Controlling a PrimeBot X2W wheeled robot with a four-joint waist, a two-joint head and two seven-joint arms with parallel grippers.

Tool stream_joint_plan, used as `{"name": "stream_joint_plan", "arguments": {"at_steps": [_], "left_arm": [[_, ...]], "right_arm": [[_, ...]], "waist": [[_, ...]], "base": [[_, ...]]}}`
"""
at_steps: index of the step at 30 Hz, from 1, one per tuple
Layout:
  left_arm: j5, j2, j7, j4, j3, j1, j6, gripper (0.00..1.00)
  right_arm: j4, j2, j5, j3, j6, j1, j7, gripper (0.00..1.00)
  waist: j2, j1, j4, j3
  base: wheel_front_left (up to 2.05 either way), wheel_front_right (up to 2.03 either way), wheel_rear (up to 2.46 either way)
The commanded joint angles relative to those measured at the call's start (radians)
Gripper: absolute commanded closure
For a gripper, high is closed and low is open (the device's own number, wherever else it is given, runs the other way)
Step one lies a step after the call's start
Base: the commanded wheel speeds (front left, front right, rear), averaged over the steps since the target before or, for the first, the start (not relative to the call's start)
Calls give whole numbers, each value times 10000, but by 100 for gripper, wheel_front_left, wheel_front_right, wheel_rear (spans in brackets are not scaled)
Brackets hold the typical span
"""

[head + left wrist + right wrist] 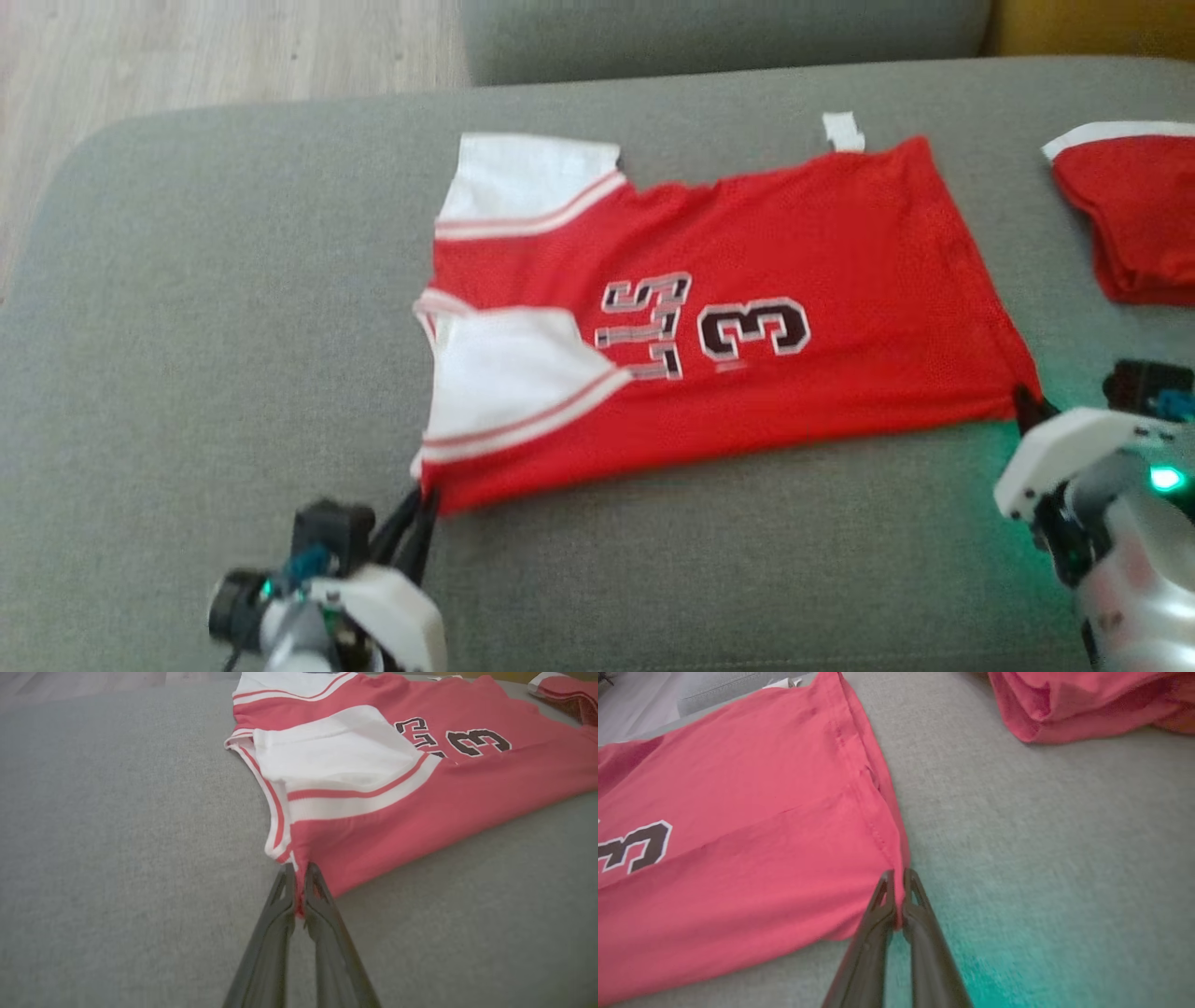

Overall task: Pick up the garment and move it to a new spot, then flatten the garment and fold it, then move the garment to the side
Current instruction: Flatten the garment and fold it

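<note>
The garment [747,280] is a red jersey with white sleeves and a black "3", lying spread and partly folded on a grey couch cushion [205,308]. My left gripper [422,499] is shut on its near left corner, by the white sleeve; in the left wrist view the garment [420,798] has red cloth pinched between that gripper's [299,870] fingertips. My right gripper [1025,399] is shut on the near right hem corner; the right wrist view shows that gripper [899,877] clamped on the garment's [738,835] edge.
A second red garment [1134,210] with white trim lies bunched at the cushion's right edge, also red cloth [1078,704] at the top of the right wrist view. A wooden floor [187,56] lies beyond the cushion at upper left. Bare cushion stretches left and front.
</note>
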Motion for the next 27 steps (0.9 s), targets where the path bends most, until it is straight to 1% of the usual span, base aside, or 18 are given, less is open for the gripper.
{"name": "stream_joint_plan", "arguments": {"at_steps": [1, 5, 9, 12, 15, 16, 17, 18, 19, 20, 21, 23, 24, 27], "left_arm": [[-75, 403, 108, -693, 408, 123, 250, 100], [-108, 657, 457, -1787, 337, 1090, 685, 100], [-115, 898, 726, -2607, 292, 1832, 1039, 100], [-179, 1013, 943, -2940, 235, 2182, 1154, 100], [-155, 1105, 1089, -2995, 156, 2293, 1187, 100], [-144, 1104, 1112, -2976, 131, 2275, 1184, 100], [-155, 1086, 1137, -2941, 104, 2247, 1165, 96], [-173, 1073, 1203, -2889, 63, 2213, 1128, 86], [-185, 1055, 1250, -2848, 40, 2163, 1111, 65], [-187, 1042, 1288, -2821, 33, 2105, 1111, 13], [-197, 1027, 1331, -2823, 29, 2044, 1107, 0], [-279, 1007, 1412, -2946, 55, 1898, 1045, 0], [-279, 1007, 1412, -2946, 55, 1898, 1045, 0], [-332, 1091, 1439, -3325, 247, 1406, 920, 0]], "right_arm": [[-533, -363, 252, 269, 65, 261, 20, 100], [-1309, -572, 678, 443, 65, 1200, 241, 100], [-2235, -768, 926, 349, 65, 2170, 526, 100], [-2970, -810, 1004, 165, 65, 2824, 828, 100], [-3636, -761, 989, -87, 65, 3310, 1189, 100], [-3840, -729, 969, -176, 65, 3434, 1315, 84], [-4044, -697, 932, -258, 65, 3546, 1431, 52], [-4251, -660, 885, -336, 65, 3647, 1535, 0], [-4476, -604, 838, -442, 65, 3737, 1604, 0], [-4724, -547, 791, -548, 65, 3818, 1657, 0], [-4996, -504, 736, -635, 65, 3899, 1690, 0], [-5581, -409, 695, -827, 65, 4044, 1698, 0], [-5581, -409, 695, -827, 65, 4044, 1698, 0], [-6508, -245, 733, -998, 65, 4177, 1632, 0]], "waist": [[-1, 0, -61, -182], [-1, 0, -115, -328], [-1, 0, -117, -376], [-1, 0, -135, -390], [-1, 0, -165, -393], [-1, 0, -169, -390], [-1, 0, -172, -383], [-1, 0, -176, -376], [-1, 0, -181, -368], [-1, 0, -189, -357], [-1, 0, -192, -347], [-1, 0, -198, -311], [-1, 0, -198, -311], [-1, 0, -212, -172]], "base": [[0, 0, 0], [0, 0, 0], [0, 0, 0], [0, 0, 0], [0, 0, 0], [0, 0, 0], [0, 0, 0], [0, 0, 0], [0, 0, 0], [0, 0, 0], [0, 0, 0], [0, 0, 0], [0, 0, 0], [0, 0, 0]]}}
